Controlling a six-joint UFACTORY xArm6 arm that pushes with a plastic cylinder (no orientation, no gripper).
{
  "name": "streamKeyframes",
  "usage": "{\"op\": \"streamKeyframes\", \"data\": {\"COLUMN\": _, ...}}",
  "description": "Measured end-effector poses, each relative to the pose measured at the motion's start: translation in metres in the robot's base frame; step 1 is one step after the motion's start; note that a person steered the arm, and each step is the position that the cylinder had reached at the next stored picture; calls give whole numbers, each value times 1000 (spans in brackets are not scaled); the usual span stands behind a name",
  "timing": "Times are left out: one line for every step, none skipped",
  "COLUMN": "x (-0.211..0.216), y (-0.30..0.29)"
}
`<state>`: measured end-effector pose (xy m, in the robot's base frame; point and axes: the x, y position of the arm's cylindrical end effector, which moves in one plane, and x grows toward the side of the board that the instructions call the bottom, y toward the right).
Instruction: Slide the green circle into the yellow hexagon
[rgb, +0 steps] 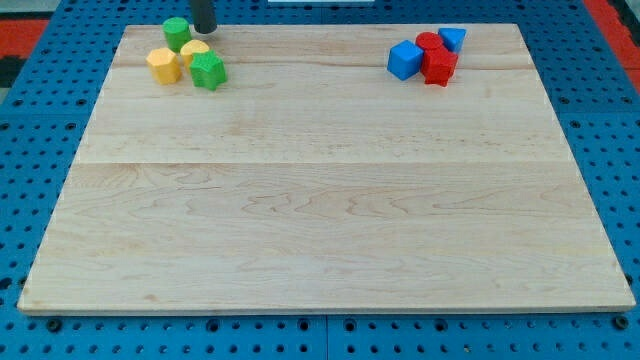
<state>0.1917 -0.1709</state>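
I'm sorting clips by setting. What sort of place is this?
Probably a robotics lab bench: a wooden board lies on a blue perforated base, small coloured blocks such as the green circle and yellow hexagon sit on it, and my tip stands beside the green circle.

My tip (204, 31) sits just right of the green circle (177, 33), above the yellow hexagon (162, 65).

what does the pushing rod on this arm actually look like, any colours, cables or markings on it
Only the lower stub of the rod shows at the view's top edge: a plain dark grey-black cylinder, ending at my tip, which looks blunt and slightly rounded. No cables, labels or markings are visible, and the rest of the arm is out of frame. It sits just right of the green circle.
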Motion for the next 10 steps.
{"op": "streamKeyframes", "data": {"x": 1, "y": -12}}
{"op": "streamKeyframes", "data": {"x": 1, "y": -41}}
{"op": "streamKeyframes", "data": {"x": 0, "y": -76}}
{"op": "streamKeyframes", "data": {"x": 1, "y": -103}}
{"op": "streamKeyframes", "data": {"x": 17, "y": -85}}
{"op": "streamKeyframes", "data": {"x": 42, "y": -57}}
{"op": "streamKeyframes", "data": {"x": 54, "y": -52}}
{"op": "streamKeyframes", "data": {"x": 79, "y": -39}}
{"op": "streamKeyframes", "data": {"x": 83, "y": -39}}
{"op": "streamKeyframes", "data": {"x": 109, "y": -35}}
